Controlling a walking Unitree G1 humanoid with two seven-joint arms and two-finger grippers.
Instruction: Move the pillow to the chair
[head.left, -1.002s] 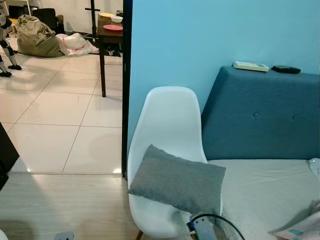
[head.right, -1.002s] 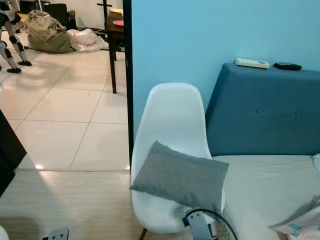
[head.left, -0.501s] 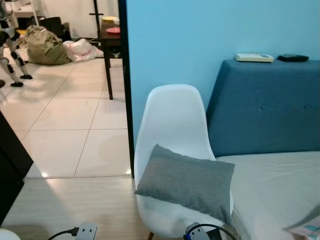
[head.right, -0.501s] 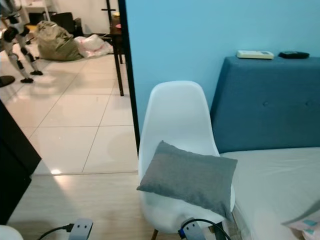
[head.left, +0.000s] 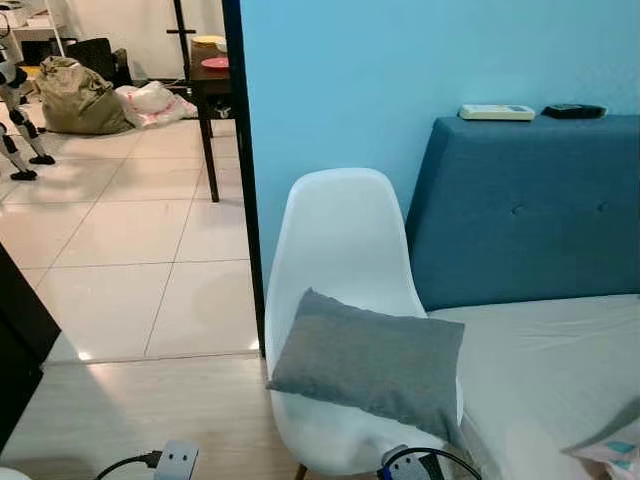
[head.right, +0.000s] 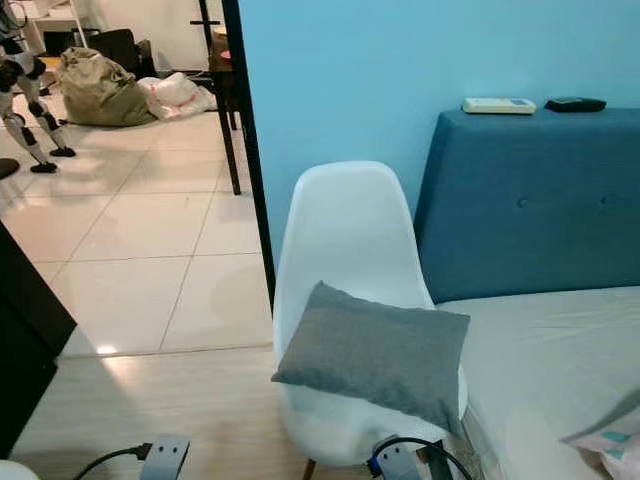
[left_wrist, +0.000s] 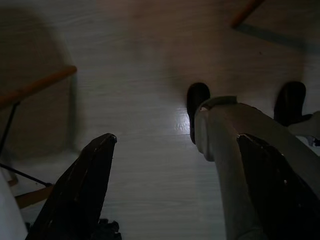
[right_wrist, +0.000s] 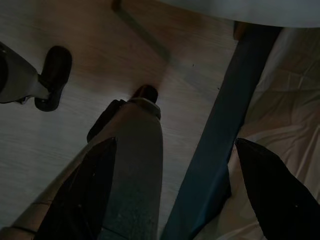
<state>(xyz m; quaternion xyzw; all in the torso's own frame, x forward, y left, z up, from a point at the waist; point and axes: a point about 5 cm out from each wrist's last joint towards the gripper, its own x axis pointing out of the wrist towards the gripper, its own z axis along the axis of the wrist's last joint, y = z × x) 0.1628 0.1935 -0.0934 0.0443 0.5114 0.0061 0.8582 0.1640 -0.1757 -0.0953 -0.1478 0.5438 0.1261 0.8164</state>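
Observation:
A grey pillow (head.left: 370, 362) lies on the seat of a white shell chair (head.left: 340, 235), its right end reaching over the seat's edge towards the bed. My left gripper (left_wrist: 177, 137) hangs open above the wooden floor, with my own leg and feet below it. On the other side my right gripper (right_wrist: 175, 144) is open too, low beside the bed's blue frame (right_wrist: 220, 130) and white sheet. Neither gripper holds anything or touches the pillow.
A blue padded headboard (head.left: 520, 210) and white-sheeted bed (head.left: 540, 370) stand right of the chair, with two remotes (head.left: 497, 112) on top. A dark door frame (head.left: 243, 180) is at the chair's left. Beyond it: tiled floor, a dark table (head.left: 212, 75), bags (head.left: 75, 95). Dark furniture (head.left: 15, 350) sits near left.
The whole picture has shifted a little, so the camera moved. The pillow stays on the chair seat, and both arms hang as before.

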